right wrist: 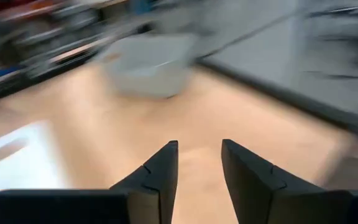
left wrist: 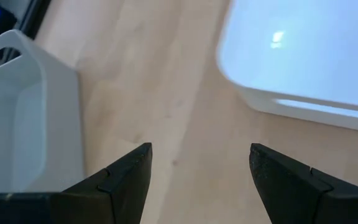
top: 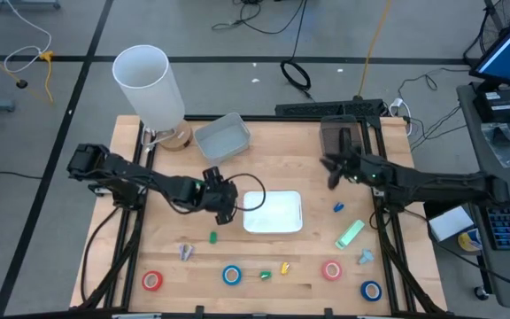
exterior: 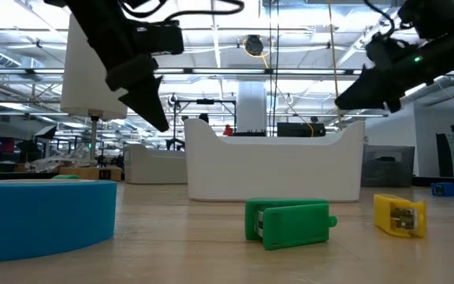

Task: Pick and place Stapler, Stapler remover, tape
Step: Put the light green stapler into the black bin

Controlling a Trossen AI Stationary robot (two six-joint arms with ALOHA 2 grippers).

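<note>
Four tape rolls lie flat along the near edge: red [top: 152, 280], blue [top: 231, 275], red [top: 331, 269] and blue [top: 371, 290]. A pale green stapler [top: 350, 233] lies right of the white tray [top: 273, 213]. Small pieces are scattered around: grey [top: 186, 252], green [top: 212, 237], green [top: 265, 276], yellow [top: 284, 267], blue [top: 338, 207], grey-blue [top: 365, 256]. My left gripper [top: 235, 206] [left wrist: 197, 162] hangs open above the bare table at the tray's left edge. My right gripper [top: 330, 173] [right wrist: 199, 155] is open in the air over the far right of the table, holding nothing.
A grey bin [top: 222, 137] and a tall white cylinder [top: 149, 84] stand at the far left, a dark bin [top: 339, 133] at the far right. In the low view a blue roll [exterior: 38, 217], green piece [exterior: 286, 221] and yellow piece [exterior: 400, 214] sit before the tray [exterior: 274, 166].
</note>
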